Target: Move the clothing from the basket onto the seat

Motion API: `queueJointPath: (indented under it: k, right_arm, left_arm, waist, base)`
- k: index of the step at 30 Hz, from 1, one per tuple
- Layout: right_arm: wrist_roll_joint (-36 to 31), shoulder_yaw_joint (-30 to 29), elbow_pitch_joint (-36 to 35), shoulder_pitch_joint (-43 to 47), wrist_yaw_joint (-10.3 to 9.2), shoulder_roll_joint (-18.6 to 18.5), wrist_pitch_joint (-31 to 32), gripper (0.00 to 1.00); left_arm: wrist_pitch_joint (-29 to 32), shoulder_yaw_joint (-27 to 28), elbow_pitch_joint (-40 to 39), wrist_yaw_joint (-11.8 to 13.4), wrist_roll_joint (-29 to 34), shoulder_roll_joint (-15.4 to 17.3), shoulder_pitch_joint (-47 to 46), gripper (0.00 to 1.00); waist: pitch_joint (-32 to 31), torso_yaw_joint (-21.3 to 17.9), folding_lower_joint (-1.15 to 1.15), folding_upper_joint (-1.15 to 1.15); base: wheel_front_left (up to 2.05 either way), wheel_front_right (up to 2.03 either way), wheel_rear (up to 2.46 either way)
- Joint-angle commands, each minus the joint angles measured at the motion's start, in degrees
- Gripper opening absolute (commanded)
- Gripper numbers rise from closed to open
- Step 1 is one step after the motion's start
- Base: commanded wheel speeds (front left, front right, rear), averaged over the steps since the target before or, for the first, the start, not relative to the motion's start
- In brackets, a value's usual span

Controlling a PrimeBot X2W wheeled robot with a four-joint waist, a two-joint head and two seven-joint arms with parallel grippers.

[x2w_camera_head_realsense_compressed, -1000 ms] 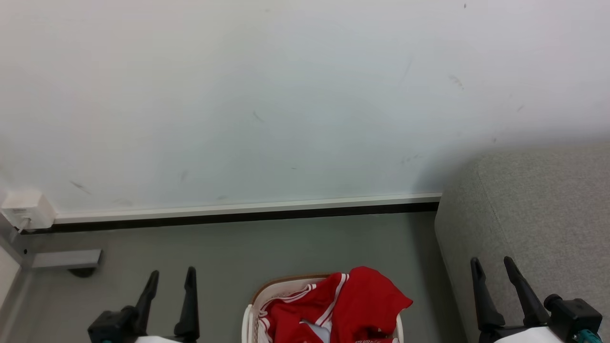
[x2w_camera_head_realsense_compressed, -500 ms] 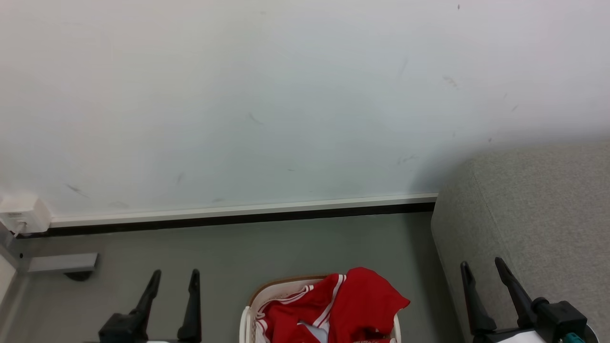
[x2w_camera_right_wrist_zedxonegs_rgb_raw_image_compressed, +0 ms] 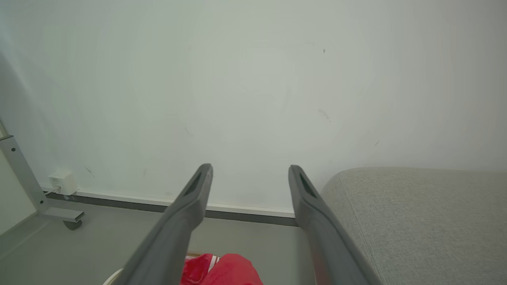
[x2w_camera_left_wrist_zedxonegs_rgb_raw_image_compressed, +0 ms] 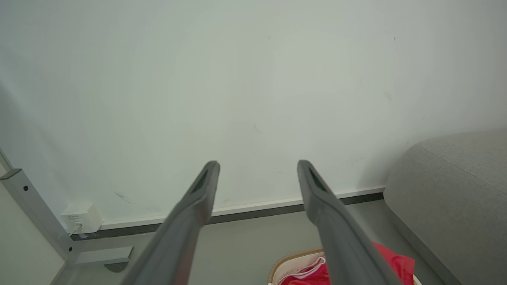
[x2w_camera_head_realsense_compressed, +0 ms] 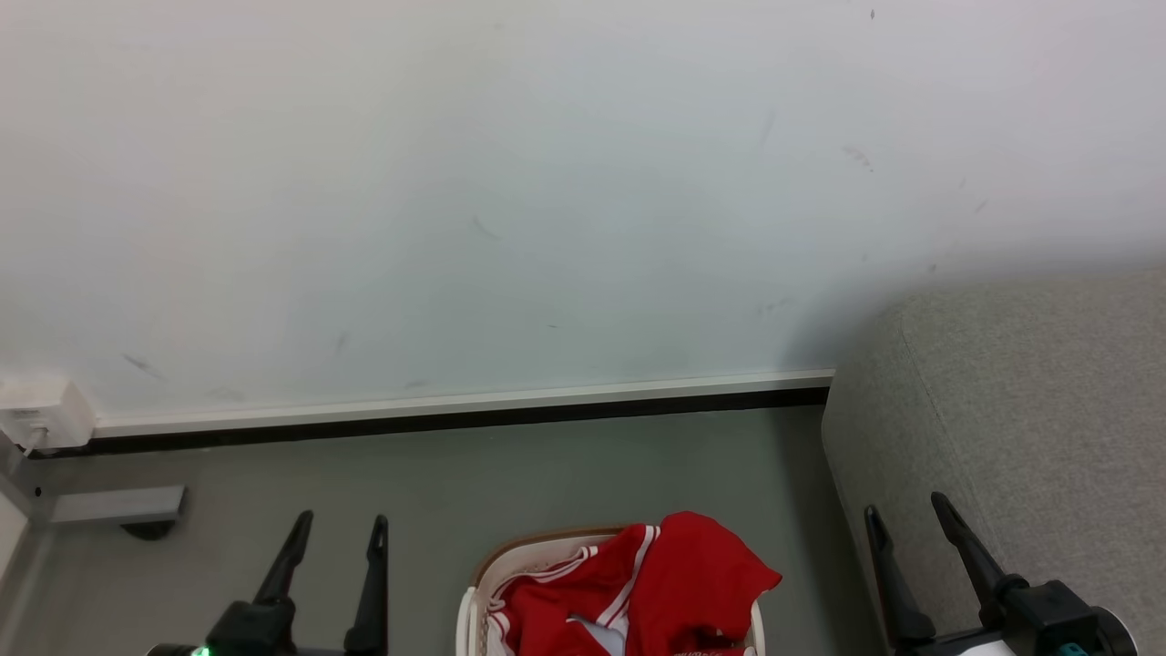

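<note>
Red clothing (x2w_camera_head_realsense_compressed: 656, 588) with white stripe trim is heaped in the cream basket (x2w_camera_head_realsense_compressed: 510, 558) at the bottom middle of the head view, one fold draped over its right rim. The grey seat (x2w_camera_head_realsense_compressed: 1011, 428) stands to the right. My left gripper (x2w_camera_head_realsense_compressed: 342, 521) is open over the floor, left of the basket, fingers apart and empty. My right gripper (x2w_camera_head_realsense_compressed: 906, 508) is open in front of the seat's side, right of the basket. The left wrist view shows the clothing (x2w_camera_left_wrist_zedxonegs_rgb_raw_image_compressed: 396, 263), the basket rim (x2w_camera_left_wrist_zedxonegs_rgb_raw_image_compressed: 295, 259) and the seat (x2w_camera_left_wrist_zedxonegs_rgb_raw_image_compressed: 455, 198). The right wrist view shows the clothing (x2w_camera_right_wrist_zedxonegs_rgb_raw_image_compressed: 229, 271) and the seat (x2w_camera_right_wrist_zedxonegs_rgb_raw_image_compressed: 420, 221).
A white wall (x2w_camera_head_realsense_compressed: 510, 182) with a baseboard (x2w_camera_head_realsense_compressed: 455, 405) runs behind the grey floor (x2w_camera_head_realsense_compressed: 510, 474). A white socket box (x2w_camera_head_realsense_compressed: 41, 415) and a grey metal frame foot (x2w_camera_head_realsense_compressed: 118, 503) with a caster sit at the far left.
The head view has shifted slightly, so the scene drifts left. Both grippers sit at about the same height in it, the left a little rightward, the right a little leftward. Both stay open.
</note>
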Motion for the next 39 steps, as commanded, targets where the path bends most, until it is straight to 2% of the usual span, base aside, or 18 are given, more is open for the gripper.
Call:
queueJointPath:
  k: [1, 26, 32, 39]
  right_arm:
    - [-0.5, 0.0, 0.1, 0.8, -0.12, -0.5, -0.3, 1.0]
    - [0.8, 0.8, -0.4, -1.2, -0.12, -1.0, -0.3, 1.0]
    - [0.9, 0.8, -0.9, -2.3, -0.12, -1.2, -0.2, 1.0]
    - [0.3, 0.3, -2.5, -6.0, -0.12, -1.1, -0.2, 1.0]
  left_arm:
    - [-0.1, 0.1, 0.0, 0.2, 0.5, 0.3, 0.7, 1.0]
    - [-0.1, 1.1, -0.7, -0.9, -0.1, -0.6, -0.5, 1.0]
    - [-0.1, 0.8, -0.7, -1.5, -0.2, -0.9, -1.8, 1.0]
    - [-0.1, -0.1, -0.9, -3.6, 0.0, -1.0, -6.3, 1.0]
  waist:
    - [0.0, 0.0, 0.0, 0.0]
    - [2.3, -1.1, 0.0, 0.0]
    - [4.8, -1.8, 0.0, 0.0]
    - [12.2, -2.8, 0.0, 0.0]
  base:
    - [0.0, 0.0, 0.0]
    - [0.0, 0.0, 0.0]
    - [0.0, 0.0, 0.0]
    - [0.0, 0.0, 0.0]
